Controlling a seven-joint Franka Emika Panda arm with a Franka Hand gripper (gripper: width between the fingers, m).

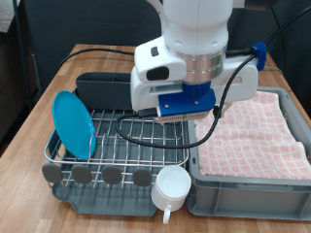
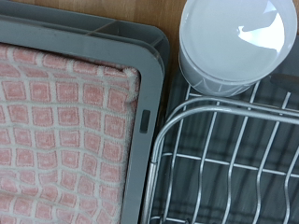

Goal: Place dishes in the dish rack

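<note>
The light-blue plate [image 1: 74, 124] stands on edge in the silver wire dish rack [image 1: 136, 146] at the exterior view's left. The white mug [image 1: 172, 184] stands upside down, base up, at the rack's front corner beside the bin. It also shows in the wrist view [image 2: 234, 42], just outside the curved wire rim of the rack [image 2: 234, 159]. My gripper [image 1: 183, 115] hangs over the rack's right part, above and behind the mug. Its fingers are hidden under the hand and do not show in the wrist view. The wooden spoon is out of view.
A grey plastic bin [image 1: 243, 184] lined with the pink checked cloth [image 1: 255, 131] stands right of the rack; its rim [image 2: 140, 121] and the cloth [image 2: 56, 131] show in the wrist view. A dark box [image 1: 102, 87] sits at the rack's far side. The wooden table edge runs along the left.
</note>
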